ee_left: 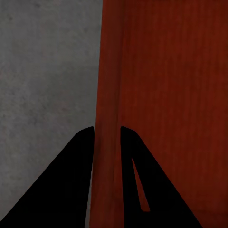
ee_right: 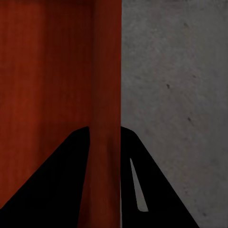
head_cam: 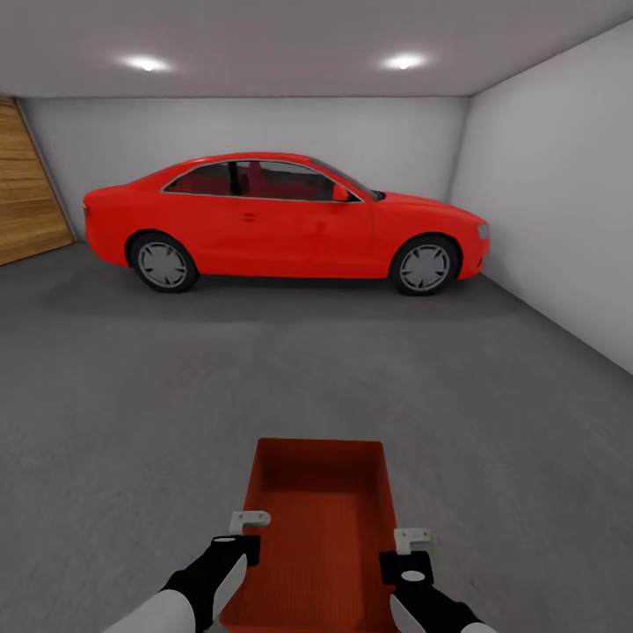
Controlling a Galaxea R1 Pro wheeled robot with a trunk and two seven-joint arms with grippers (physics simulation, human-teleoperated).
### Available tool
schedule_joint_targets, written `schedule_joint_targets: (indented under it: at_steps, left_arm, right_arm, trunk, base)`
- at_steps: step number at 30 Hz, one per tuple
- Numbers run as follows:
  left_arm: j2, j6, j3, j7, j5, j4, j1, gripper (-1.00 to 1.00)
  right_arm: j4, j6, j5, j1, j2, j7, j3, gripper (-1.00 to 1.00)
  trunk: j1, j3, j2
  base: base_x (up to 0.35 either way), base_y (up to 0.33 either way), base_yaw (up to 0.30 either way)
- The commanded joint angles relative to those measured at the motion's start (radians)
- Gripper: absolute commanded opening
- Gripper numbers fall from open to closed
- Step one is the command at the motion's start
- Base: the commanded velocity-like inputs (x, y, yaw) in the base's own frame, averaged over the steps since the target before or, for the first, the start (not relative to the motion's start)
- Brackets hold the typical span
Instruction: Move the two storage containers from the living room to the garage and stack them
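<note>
Storage container (head_cam: 318, 527), orange-red and lidless, sits between your two grippers, and each one has a side wall pinched. Your left gripper (ee_left: 106, 130) has its two dark fingers (ee_left: 71, 180) closed down on the thin left wall, one finger outside over the concrete and one inside the bin; the wall runs straight up between them. Your right gripper (ee_right: 104, 130) mirrors that on the opposite wall, its fingers (ee_right: 61, 180) narrowed onto the ribbed plastic with one pad inside and one outside. In the head view you see the left gripper (head_cam: 249, 536) and the right gripper (head_cam: 406, 552) about midway along the container's long sides, black-sleeved wrists coming in from the bottom corners, the bin's long axis pointing straight ahead of you. Whether the bin rests on the ground or hangs just above it, you cannot tell from these views. Beyond the bin lies the grey concrete floor (head_cam: 123, 422) of the garage (head_cam: 545, 176), mottled and open all the way forward. Well ahead, a red coupe (head_cam: 281, 220) is parked side-on against the white back wall, nose toward your right. A wood-plank door (head_cam: 26, 193) shows on the left wall, and two round ceiling lights (head_cam: 145, 63) glow overhead.
</note>
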Motion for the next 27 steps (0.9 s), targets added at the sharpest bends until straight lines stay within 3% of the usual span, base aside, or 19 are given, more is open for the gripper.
schedule_joint_targets:
  at_steps: [1,27]
  left_arm:
    - [0.005,0.009,-0.007,0.013,-0.024,-0.005,0.0,-1.0]
    - [0.005,0.009,-0.006,0.013,-0.024,-0.004,0.0,-1.0]
  right_arm:
    - [0.013,-0.001,-0.015,-0.001,-0.001,-0.01,-0.003,-1.0]
    - [0.013,-0.001,-0.015,-0.001,-0.001,-0.01,-0.003,-1.0]
  trunk:
    - [0.001,-0.001,0.0]
    - [0.001,-0.001,0.0]
  base:
    - [0.321,0.0,0.0]
    - [0.321,0.0,0.0]
